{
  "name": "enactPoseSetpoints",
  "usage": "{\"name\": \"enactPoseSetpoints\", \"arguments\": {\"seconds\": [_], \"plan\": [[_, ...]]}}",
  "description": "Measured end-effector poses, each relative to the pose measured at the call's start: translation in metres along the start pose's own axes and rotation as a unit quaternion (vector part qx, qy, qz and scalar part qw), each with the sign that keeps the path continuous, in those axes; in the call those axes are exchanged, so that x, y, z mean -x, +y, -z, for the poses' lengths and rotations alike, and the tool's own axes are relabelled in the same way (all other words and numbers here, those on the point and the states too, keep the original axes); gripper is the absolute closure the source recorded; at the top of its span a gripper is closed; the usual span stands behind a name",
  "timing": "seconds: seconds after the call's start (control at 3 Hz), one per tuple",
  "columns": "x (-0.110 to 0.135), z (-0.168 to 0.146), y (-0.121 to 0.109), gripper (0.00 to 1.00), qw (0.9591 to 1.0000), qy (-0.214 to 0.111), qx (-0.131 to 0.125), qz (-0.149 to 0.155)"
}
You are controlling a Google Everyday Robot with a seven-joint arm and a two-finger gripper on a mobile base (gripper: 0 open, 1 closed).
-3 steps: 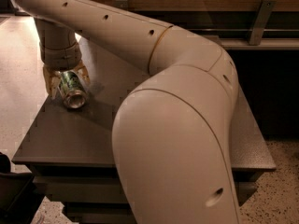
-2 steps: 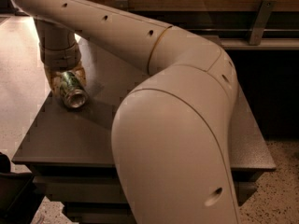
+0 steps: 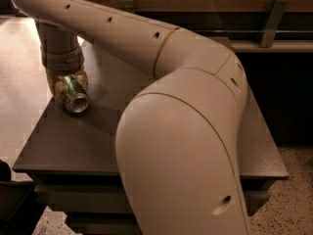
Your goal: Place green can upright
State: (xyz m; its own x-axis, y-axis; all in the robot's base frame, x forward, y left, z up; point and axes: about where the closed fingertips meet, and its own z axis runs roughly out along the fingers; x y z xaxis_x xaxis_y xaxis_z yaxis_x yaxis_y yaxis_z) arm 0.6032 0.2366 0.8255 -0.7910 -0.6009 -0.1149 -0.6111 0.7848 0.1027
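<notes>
1. We see the gripper (image 3: 67, 86) closed around the green can (image 3: 74, 96), one finger on each side of it, at the left edge of the desk (image 3: 78, 146).
2. Almost nothing has shifted in the last second: the can still lies tipped over, with its silver end toward us.
3. We judge that the can has not yet been stood upright, and that turning it is the next step.

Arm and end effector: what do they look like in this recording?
Arm: smooth cream-white shell, bulky rounded segments, small dark holes along it, a thin seam ring, no visible cables. End effector, upper left at the green can: yellowish-tan fingers, below a ribbed wrist.
</notes>
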Motion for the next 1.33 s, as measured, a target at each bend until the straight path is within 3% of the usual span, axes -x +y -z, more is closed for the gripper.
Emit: {"name": "enactPoseSetpoints", "arguments": {"seconds": [0.67,1.33], "plan": [[-0.001,0.002,-0.001,1.0,1.0,-0.007,0.0,0.0],[-0.024,0.043,-0.021,1.0,0.9972,-0.069,-0.024,-0.013]]}}
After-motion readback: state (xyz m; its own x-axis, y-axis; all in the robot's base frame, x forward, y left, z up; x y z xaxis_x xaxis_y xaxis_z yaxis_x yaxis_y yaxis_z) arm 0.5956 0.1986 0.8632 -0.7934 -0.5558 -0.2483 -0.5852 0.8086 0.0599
